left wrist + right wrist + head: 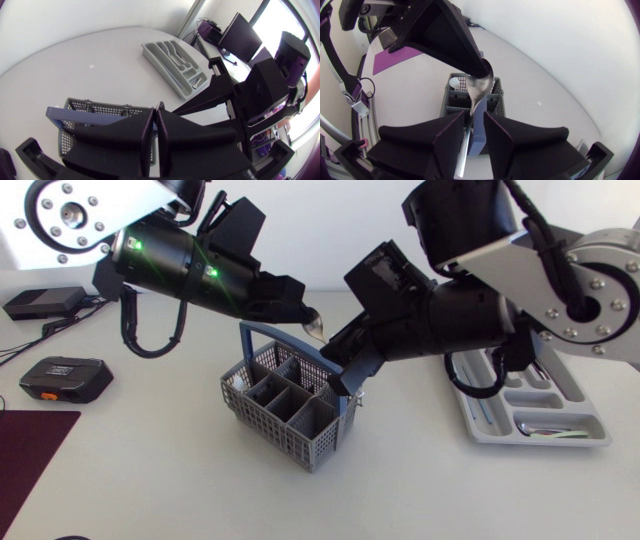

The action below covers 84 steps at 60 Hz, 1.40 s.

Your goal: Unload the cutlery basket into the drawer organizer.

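A grey cutlery basket [285, 415] with a blue handle stands mid-table. Above its far rim my left gripper [312, 320] is shut on the bowl of a metal spoon [316, 328]. In the right wrist view the spoon [479, 85] hangs from the left gripper [482, 65], its handle running down between my right gripper's [475, 125] fingers. That gripper is open, with a gap still showing beside the handle. In the head view the right gripper [345, 385] is over the basket's right side. The grey drawer organizer [575, 425] lies to the right.
Some cutlery lies in the organizer's compartments. A black box with orange trim [65, 377], a dark maroon mat [30, 450] and a black device [40, 302] with cables occupy the table's left side. In the left wrist view the organizer [150, 50] lies beyond the basket [75, 107].
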{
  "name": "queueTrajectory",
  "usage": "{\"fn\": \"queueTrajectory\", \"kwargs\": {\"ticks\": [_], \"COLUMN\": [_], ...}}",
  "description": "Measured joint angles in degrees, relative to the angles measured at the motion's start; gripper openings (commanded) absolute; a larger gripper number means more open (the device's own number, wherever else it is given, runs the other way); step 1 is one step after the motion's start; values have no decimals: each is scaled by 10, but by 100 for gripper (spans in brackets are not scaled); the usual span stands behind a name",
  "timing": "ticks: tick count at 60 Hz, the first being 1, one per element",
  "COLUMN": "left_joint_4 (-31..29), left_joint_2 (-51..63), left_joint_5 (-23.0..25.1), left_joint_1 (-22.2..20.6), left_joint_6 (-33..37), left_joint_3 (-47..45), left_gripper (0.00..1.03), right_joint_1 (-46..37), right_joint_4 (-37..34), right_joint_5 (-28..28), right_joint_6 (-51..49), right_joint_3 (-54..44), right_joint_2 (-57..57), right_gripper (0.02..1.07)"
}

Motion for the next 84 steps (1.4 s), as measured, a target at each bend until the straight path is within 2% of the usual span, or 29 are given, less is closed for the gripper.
{"fn": "queueTrajectory", "kwargs": {"ticks": [6,9,22,24,26,27,28,33,35,38,49,59,64,76,84], "left_joint_4": [0,0,-4,-5,-6,-7,-7,-3,-3,1,33,45,39,-11,-47], "left_joint_2": [0,0,0,0,0,0,0,0,0,-2,-23,-47,-51,-47,-34], "left_joint_5": [2,2,2,2,2,2,2,4,4,4,3,1,-20,-107,-123], "left_joint_1": [0,0,0,0,0,0,0,0,1,3,37,100,135,134,136], "left_joint_6": [0,0,0,0,0,0,0,0,0,0,-2,-2,9,93,124], "left_joint_3": [0,0,0,0,0,0,0,0,1,3,13,28,29,4,-20], "left_gripper": [3,3,5,13,27,38,42,83,91,97,98,98,98,98,97], "right_joint_1": [2,2,1,1,1,1,1,2,2,2,-7,-61,-105,-238,-334], "right_joint_4": [-2,-3,-3,-3,-3,-3,-3,-4,-5,-8,-18,-32,-38,-76,-102], "right_joint_5": [3,2,4,5,7,7,7,5,2,0,-22,-61,-87,-174,-215], "right_joint_6": [0,0,0,0,-1,-1,-2,-5,-7,-9,-24,-48,-76,-172,-273], "right_joint_3": [4,7,9,9,9,9,9,9,9,8,-8,-35,-55,-90,-112], "right_joint_2": [8,12,13,13,13,13,13,13,13,11,-14,-46,-70,-91,-92], "right_gripper": [16,8,8,8,8,8,8,8,8,8,8,8,8,8,8]}}
